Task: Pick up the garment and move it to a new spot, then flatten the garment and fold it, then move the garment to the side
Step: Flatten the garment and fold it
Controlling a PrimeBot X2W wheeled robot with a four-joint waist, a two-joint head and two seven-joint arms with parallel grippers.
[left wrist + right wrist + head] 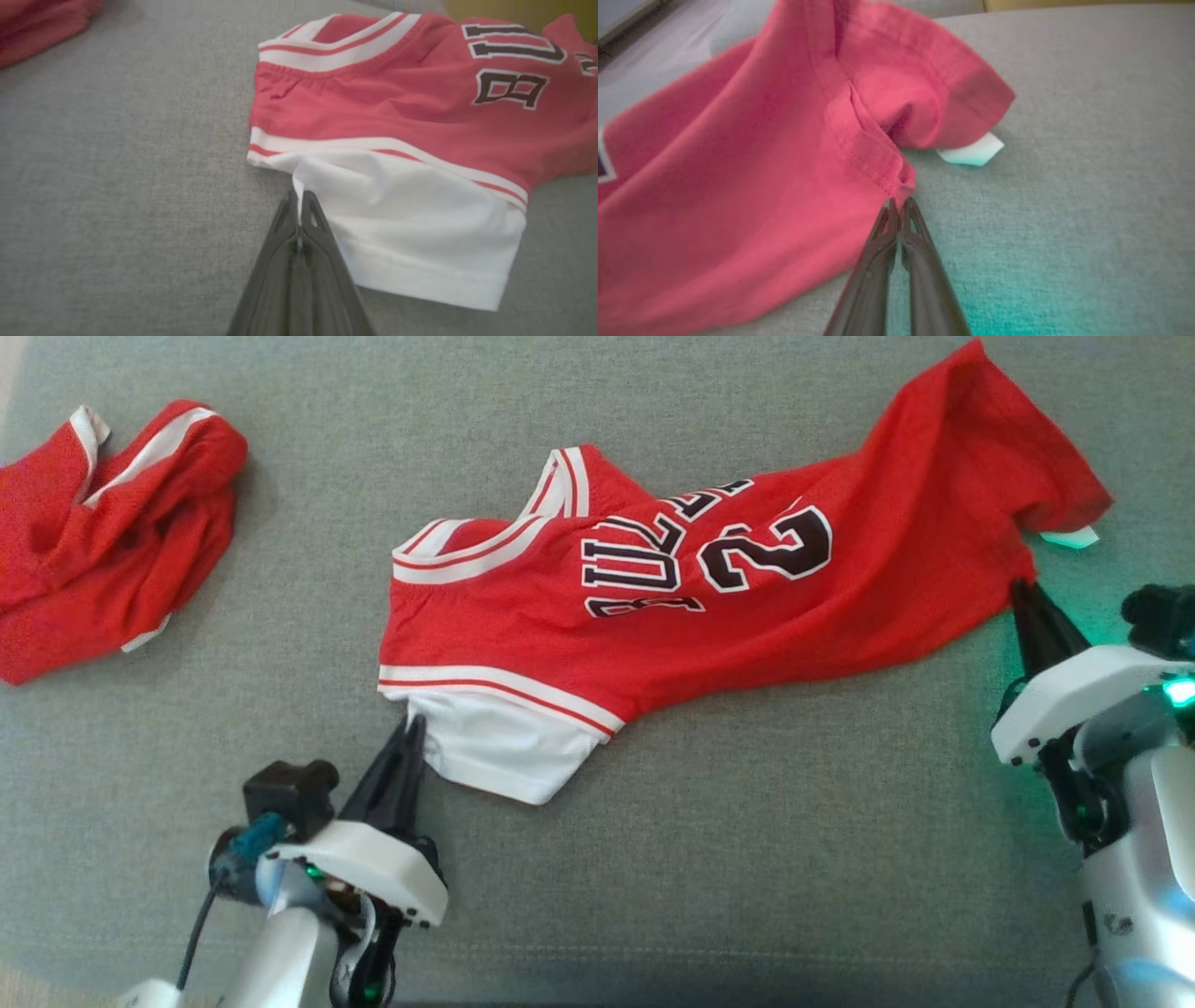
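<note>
The red basketball shirt with black letters and white trim [653,616] lies crumpled across the middle of the grey cloth tabletop [747,859]. Its neck is toward my left and its bottom toward my right.

My left hand [411,723] is squeezed shut on the edge of the white sleeve [504,747]. My right hand [1022,588] is squeezed shut on a corner of the red bottom hem [901,179], near a small white tag [1069,537].

I think the job now is pulling the shirt flat. I should lift both ends a little and spread my hands slowly. I must not tug hard, because each pinch has only a bit of cloth.

Another bunched-up red shirt [103,532] sits far off on my left.
</note>
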